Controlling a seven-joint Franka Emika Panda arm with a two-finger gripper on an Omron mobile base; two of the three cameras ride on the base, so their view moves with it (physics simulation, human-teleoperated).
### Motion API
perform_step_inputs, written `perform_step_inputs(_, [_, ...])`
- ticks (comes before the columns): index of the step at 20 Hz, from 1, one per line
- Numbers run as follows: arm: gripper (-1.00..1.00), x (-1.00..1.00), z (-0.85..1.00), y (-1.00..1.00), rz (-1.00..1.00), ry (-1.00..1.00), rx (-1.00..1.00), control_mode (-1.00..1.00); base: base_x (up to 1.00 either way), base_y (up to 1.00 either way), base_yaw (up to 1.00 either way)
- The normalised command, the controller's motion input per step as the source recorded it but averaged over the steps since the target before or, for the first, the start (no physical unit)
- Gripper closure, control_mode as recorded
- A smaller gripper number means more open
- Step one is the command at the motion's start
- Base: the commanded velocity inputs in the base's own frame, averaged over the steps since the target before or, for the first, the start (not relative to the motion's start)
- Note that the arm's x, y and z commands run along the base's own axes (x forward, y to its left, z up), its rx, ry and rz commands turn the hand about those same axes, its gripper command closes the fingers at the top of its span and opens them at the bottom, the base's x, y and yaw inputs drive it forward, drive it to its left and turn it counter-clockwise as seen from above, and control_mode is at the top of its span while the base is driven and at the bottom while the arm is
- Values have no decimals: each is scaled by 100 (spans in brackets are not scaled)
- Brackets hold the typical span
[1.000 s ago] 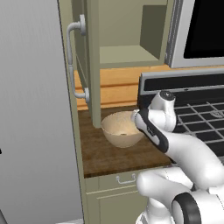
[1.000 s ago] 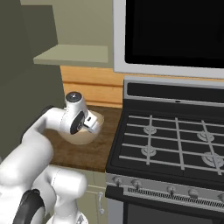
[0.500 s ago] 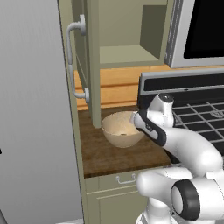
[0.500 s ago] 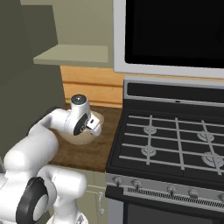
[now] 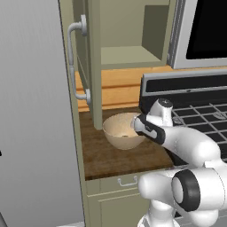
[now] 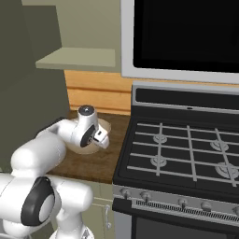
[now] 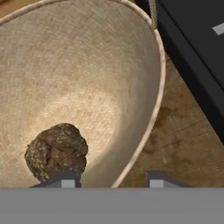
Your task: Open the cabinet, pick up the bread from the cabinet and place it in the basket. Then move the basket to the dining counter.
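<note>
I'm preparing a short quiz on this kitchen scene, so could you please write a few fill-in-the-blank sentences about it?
1. The bread lies inside the ____.
2. The basket rests on a dark wood top, just left of the ____.
3. The cabinet door stands ____.
4. The gripper's fingertips straddle the basket's ____.

Missing words: basket; stove; open; rim

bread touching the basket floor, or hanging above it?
Touching. Hand view: the bread rests on the basket's inner wall near the bottom, no gap under it.
</note>
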Motion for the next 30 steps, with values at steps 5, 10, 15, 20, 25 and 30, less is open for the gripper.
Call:
perform_step_inputs(5, [100, 10, -23, 0, 0, 0, 0, -100, 0, 0, 0])
perform_step_inputs(10, [100, 10, -26, 1, 0, 0, 0, -100, 0, 0, 0])
perform_step_inputs(15, [100, -8, 7, -1, -5, 0, 2, -100, 0, 0, 0])
perform_step_inputs(20, [100, -21, 40, -14, -15, 0, 10, -100, 0, 0, 0])
perform_step_inputs(25, [100, -6, 42, -27, -25, 0, 17, -100, 0, 0, 0])
perform_step_inputs(30, [100, -7, 36, -29, -29, 2, 18, -100, 0, 0, 0])
